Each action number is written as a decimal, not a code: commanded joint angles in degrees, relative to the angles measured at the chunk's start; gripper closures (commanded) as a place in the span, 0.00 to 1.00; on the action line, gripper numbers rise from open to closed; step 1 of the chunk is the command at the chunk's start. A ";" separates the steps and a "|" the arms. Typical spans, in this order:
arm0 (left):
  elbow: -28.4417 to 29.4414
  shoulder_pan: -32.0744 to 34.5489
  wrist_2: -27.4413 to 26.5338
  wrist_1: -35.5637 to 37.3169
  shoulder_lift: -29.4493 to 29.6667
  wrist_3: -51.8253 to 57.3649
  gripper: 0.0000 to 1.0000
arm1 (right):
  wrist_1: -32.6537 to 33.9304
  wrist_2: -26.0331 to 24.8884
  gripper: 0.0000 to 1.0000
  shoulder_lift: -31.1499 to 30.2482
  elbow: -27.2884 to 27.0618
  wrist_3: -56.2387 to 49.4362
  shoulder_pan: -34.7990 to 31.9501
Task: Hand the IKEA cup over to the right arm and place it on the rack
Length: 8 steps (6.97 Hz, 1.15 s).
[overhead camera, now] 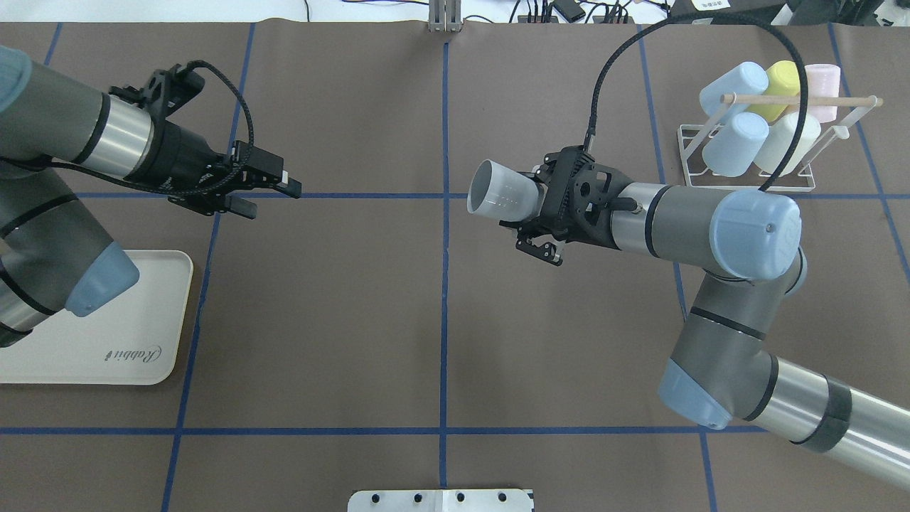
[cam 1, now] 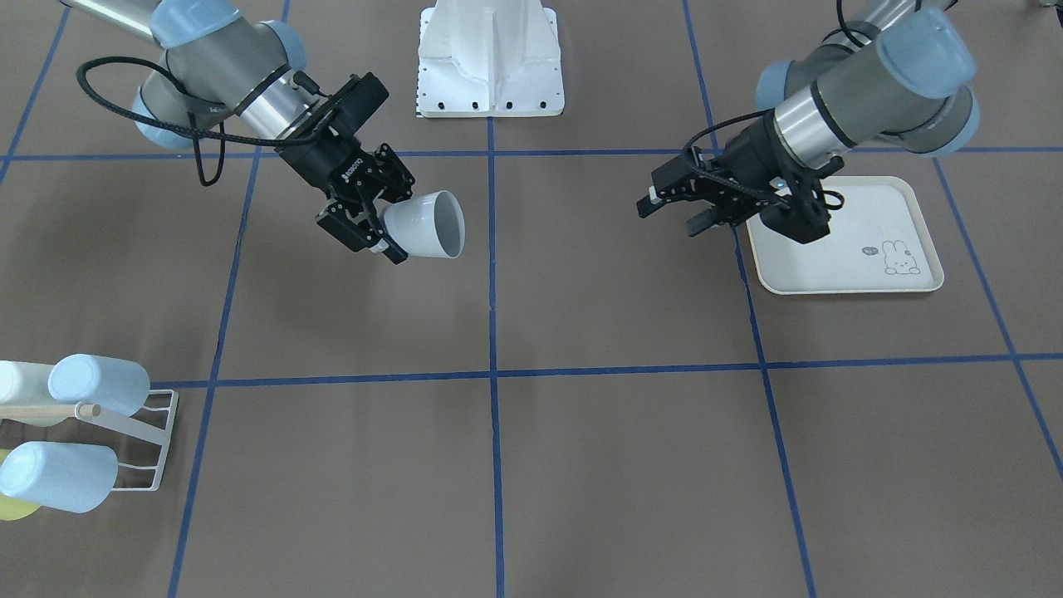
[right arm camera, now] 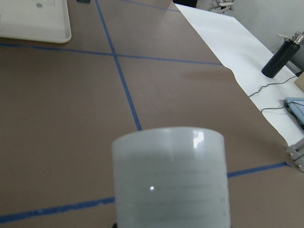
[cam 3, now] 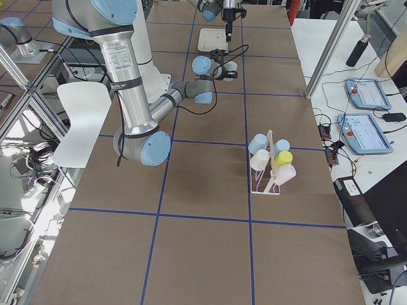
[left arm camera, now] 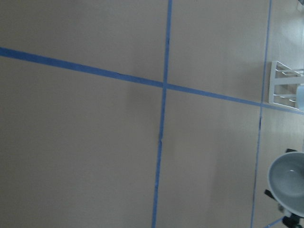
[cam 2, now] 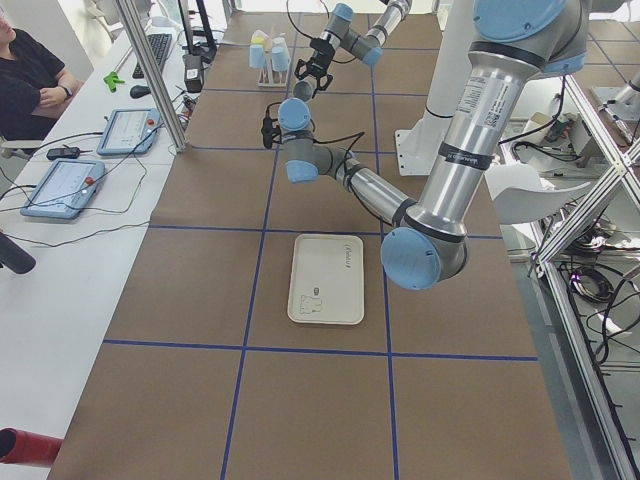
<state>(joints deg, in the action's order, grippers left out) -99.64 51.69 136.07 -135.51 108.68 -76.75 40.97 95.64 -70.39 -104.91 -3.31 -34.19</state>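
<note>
Right gripper (cam 1: pixel 386 231): its fingers (cam 1: pixel 363 235) are clamped on the base end of the IKEA cup, one on each side.
IKEA cup (cam 1: pixel 428 223): pale white-grey. It is held on its side, clear of the mat, with the mouth pointing straight out from the fingertips. The right wrist view shows its ribbed wall filling the lower frame.
Left gripper (cam 1: pixel 671 213): its fingers (cam 1: pixel 652 202) are spread apart with nothing between them. They point toward the cup's mouth.
Between the two: the cup's mouth and the left fingertips are well apart. In the overhead view a blue tape line (overhead camera: pixel 445 284) runs across the gap, just in front of the mouth. The left wrist view catches the open mouth at its lower right corner.
Rack (overhead camera: pixel 739 186): a low white wire frame on the mat. It sits behind the right gripper, past the wrist, on the side away from the left gripper and well apart from the held cup.
On the rack: two pale blue cups (overhead camera: pixel 736 142), a yellow cup (overhead camera: pixel 778 78), a pink cup (overhead camera: pixel 825 78) and a white cup (overhead camera: pixel 785 139), all tilted on the prongs. A wooden dowel (overhead camera: pixel 803 99) lies across above them.
Rabbit tray (cam 1: pixel 830 257): cream, flat on the mat behind the left fingers, under the left wrist. Nothing is resting on it.
Mat (cam 1: pixel 623 465): brown, gridded with blue tape.
</note>
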 commanded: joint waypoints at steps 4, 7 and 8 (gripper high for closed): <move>-6.45 17.63 -0.02 16.07 -17.95 49.01 0.00 | 29.47 -0.72 1.00 -6.76 -12.04 -36.50 -14.02; -6.35 18.27 0.07 15.98 -19.64 51.35 0.00 | 33.04 -5.97 1.00 -10.82 -13.66 -71.79 -25.29; -6.26 18.27 0.07 15.98 -19.64 51.35 0.00 | 33.04 -10.43 1.00 -11.78 -13.13 -81.58 -25.92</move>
<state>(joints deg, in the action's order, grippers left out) -105.97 69.92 136.11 -119.53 89.19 -25.57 73.79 89.49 -81.02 -118.43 -72.35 -58.49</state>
